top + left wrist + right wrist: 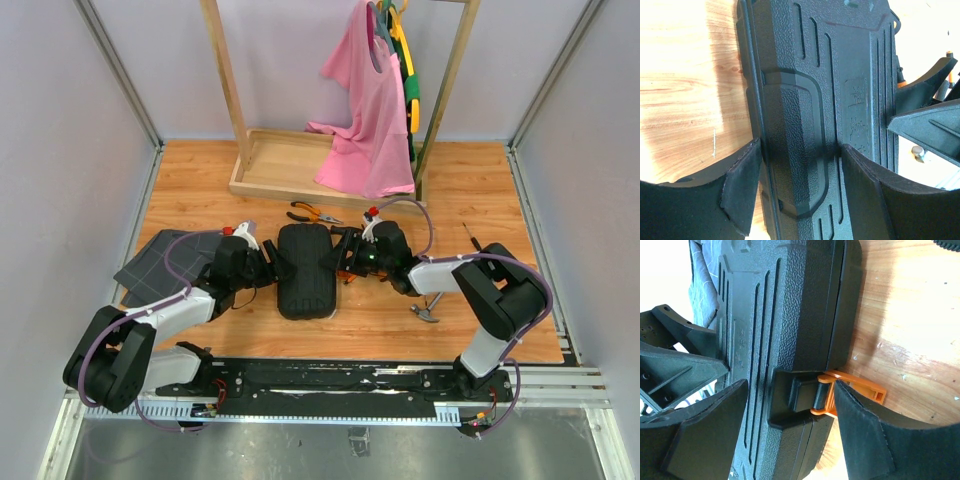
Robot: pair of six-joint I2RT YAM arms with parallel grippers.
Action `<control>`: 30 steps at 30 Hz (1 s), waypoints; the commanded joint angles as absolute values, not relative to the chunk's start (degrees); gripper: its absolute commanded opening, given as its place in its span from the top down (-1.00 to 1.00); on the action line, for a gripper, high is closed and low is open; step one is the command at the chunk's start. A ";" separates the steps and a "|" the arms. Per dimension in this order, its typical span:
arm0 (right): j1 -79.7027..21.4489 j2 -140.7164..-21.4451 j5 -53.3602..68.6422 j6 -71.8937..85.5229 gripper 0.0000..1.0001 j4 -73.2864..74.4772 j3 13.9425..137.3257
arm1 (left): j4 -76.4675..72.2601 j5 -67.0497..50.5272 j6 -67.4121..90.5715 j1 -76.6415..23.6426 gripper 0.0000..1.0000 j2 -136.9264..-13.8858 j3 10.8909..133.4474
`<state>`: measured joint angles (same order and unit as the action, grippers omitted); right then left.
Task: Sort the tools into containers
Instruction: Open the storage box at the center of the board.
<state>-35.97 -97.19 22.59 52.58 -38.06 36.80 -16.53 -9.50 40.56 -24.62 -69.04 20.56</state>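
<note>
1. My two arms reach inward from the near edge of a wooden table [480, 190]. They meet a black plastic tool case with rounded corners [305, 270], which lies shut and flat at the table's centre, between my grippers.
2. My left gripper [275, 265] is at the case's left long side. In the left wrist view its two black padded fingers [742, 192] straddle that edge, one by the side wall next to the wood and one over the ribbed lid. The tips look right against the plastic, but I cannot tell whether they are clamping it.
3. My right gripper [338, 262] is at the case's right long side. In the right wrist view its jaws stand apart around the small orange latch [827, 395], which sticks out from the case's side over the wood. One finger is above the lid and the other beyond the latch; neither visibly presses.
4. Orange-and-black-handled pliers [312, 213] lie on the wood just behind the case.
5. A steel-headed claw hammer [428, 308] lies near my right forearm, well right of the case.
6. A thin screwdriver [470, 238] lies further right.
7. A dark grey grid-patterned fabric [160, 262] lies at the table's left edge, under my left arm.
</note>
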 commanded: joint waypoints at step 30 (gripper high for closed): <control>-36.69 -89.87 25.48 56.01 -0.41 -39.39 37.73 | -18.33 -9.45 40.60 -25.14 -0.66 -63.73 19.33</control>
